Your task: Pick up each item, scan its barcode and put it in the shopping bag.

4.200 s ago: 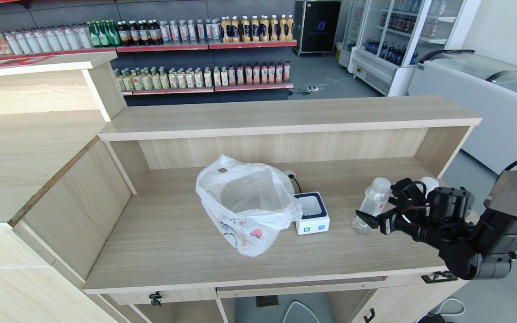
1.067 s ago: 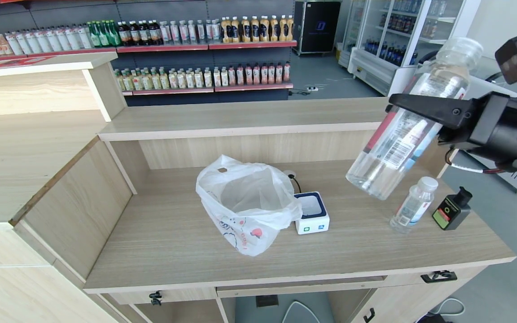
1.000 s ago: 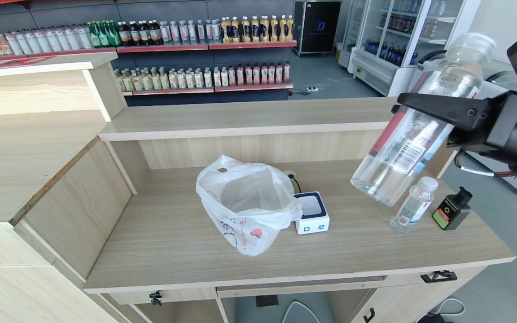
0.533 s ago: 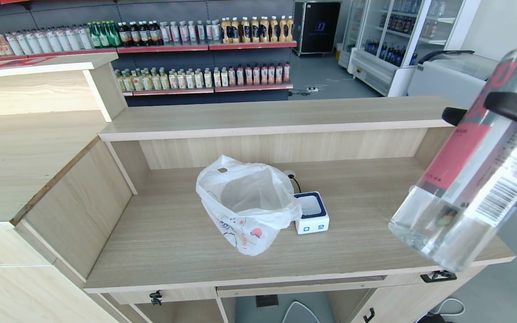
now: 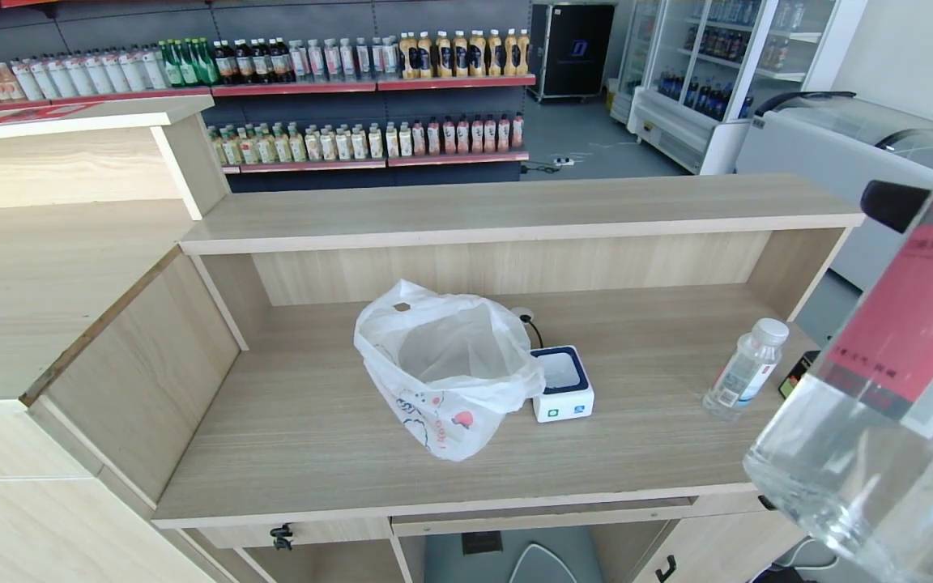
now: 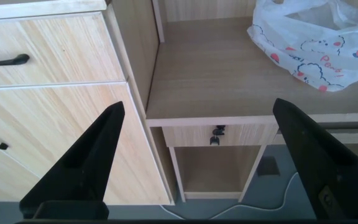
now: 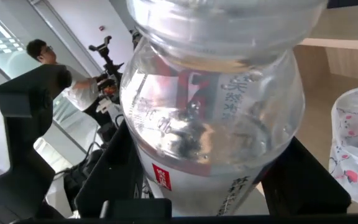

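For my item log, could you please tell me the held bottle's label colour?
The label is mostly red, best seen in the head view.

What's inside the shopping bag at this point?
The shopping bag stands open; its visible inside shows only white plastic, no item. Its bottom is hidden behind the front wall. The large bottle is in the right gripper, outside it.

Two water bottles: one large bottle [image 5: 904, 348] and one small bottle [image 5: 746, 369]. One shopping bag [image 5: 446, 376], one white scanner [image 5: 564, 387], one black device [image 5: 795, 373].
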Robot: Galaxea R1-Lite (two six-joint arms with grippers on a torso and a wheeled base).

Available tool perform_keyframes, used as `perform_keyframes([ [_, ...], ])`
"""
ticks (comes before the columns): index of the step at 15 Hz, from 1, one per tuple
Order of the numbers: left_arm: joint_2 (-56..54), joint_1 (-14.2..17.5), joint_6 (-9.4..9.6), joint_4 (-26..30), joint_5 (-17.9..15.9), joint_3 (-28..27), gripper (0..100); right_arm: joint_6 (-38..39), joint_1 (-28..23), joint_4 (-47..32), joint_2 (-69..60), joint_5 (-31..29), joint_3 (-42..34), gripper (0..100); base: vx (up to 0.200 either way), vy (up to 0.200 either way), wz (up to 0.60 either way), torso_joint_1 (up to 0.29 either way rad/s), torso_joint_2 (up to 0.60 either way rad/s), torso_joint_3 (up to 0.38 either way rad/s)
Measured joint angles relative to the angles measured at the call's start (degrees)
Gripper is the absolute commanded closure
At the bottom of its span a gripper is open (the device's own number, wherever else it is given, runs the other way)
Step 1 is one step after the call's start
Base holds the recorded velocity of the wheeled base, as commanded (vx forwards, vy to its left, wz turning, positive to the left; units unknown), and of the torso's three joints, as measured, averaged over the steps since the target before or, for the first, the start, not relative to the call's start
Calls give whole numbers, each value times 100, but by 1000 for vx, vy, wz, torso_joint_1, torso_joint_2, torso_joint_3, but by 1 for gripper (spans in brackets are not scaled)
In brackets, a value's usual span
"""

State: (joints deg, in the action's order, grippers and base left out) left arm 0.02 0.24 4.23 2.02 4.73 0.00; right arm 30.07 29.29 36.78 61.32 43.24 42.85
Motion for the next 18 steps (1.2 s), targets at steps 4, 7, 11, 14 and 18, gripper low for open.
perform_keyframes([
  [4,0,0,0,-2,0,0,0,0,118,-2,72,173,41,100,0,0,0,0,0,0],
  [7,0,0,0,0,0,0,0,-41,141,-5,144,173,87,100,0,0,0,0,0,0],
  [11,0,0,0,-2,0,0,0,-63,144,-30,150,178,105,100,0,0,0,0,0,0],
  [14,0,0,0,0,0,0,0,-63,144,-16,141,176,84,100,0,0,0,0,0,0],
  [18,0,0,0,-2,0,0,0,-96,129,-20,139,173,78,100,0,0,0,0,0,0],
])
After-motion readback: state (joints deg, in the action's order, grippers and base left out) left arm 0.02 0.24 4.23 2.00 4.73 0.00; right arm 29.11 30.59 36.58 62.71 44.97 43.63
